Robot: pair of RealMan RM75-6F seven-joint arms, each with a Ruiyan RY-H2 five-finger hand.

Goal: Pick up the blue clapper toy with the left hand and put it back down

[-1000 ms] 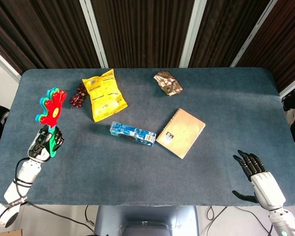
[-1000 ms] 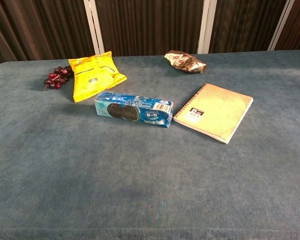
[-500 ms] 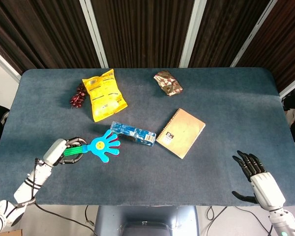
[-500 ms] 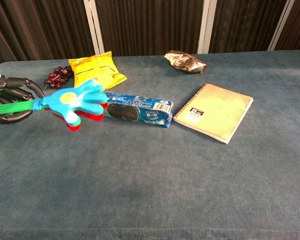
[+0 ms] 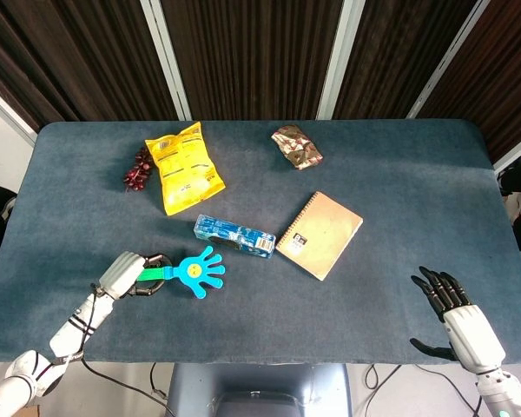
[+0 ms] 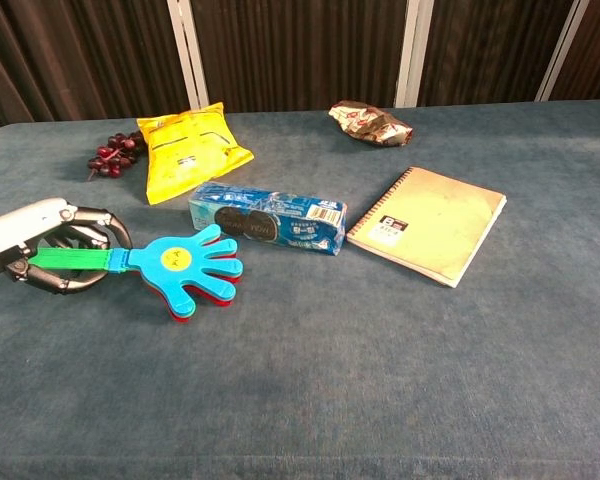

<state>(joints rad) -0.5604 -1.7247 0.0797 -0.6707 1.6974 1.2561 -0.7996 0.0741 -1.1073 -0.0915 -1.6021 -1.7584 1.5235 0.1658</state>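
Observation:
The blue clapper toy (image 5: 197,273) (image 6: 188,265), a hand-shaped paddle with red beneath and a green handle, lies low over the table near its front left. My left hand (image 5: 127,274) (image 6: 45,247) grips the green handle, fingers curled around it. Whether the paddle touches the cloth is unclear. My right hand (image 5: 451,308) hovers at the front right corner with fingers spread and nothing in it; the chest view does not show it.
A blue cookie pack (image 5: 234,236) (image 6: 268,218) lies just behind the clapper. A tan spiral notebook (image 5: 319,234) (image 6: 428,235) sits to its right. A yellow snack bag (image 5: 184,167), dark grapes (image 5: 137,168) and a brown wrapper (image 5: 296,146) lie farther back.
My left hand swung the clapper from upright at the far left edge down and rightward, then lowered it toward the front, close to the table surface. The right hand stayed still.

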